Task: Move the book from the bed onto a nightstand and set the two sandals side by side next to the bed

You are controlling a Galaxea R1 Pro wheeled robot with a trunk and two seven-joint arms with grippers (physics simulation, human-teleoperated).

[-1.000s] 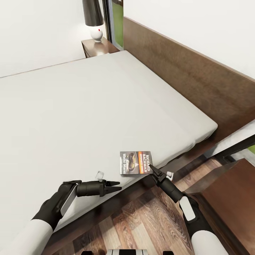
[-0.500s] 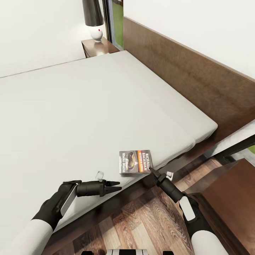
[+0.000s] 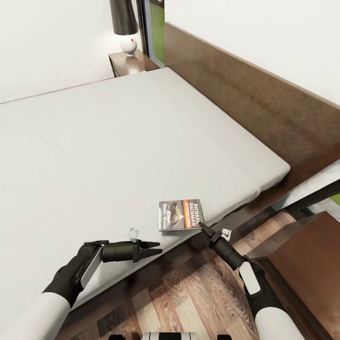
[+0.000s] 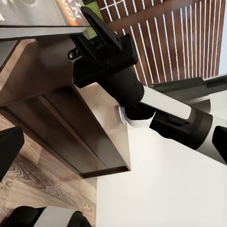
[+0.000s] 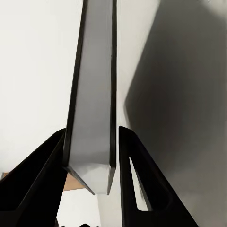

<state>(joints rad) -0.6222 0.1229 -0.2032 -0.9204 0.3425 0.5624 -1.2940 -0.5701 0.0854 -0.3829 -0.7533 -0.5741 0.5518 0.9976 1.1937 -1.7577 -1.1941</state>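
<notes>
Left end effector [image 3: 153,246] hovers over the bed [image 3: 118,156] edge beside the book [image 3: 181,215]; it is open and empty. One book is held just above the mattress edge nearest the robot. Right end effector [image 3: 202,227] meets the book's edge. The right wrist view adds that its fingers [image 5: 135,179] straddle the book [image 5: 92,118] edge-on, grasping it. One nightstand [image 3: 130,63] with lamp [image 3: 125,23] stands beyond the bed's far corner.

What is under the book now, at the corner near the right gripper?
Air is under the book, which is held just above the bed's off-white mattress near its edge. The right gripper has that corner between its fingers. The mattress directly beneath the cover is hidden.
</notes>
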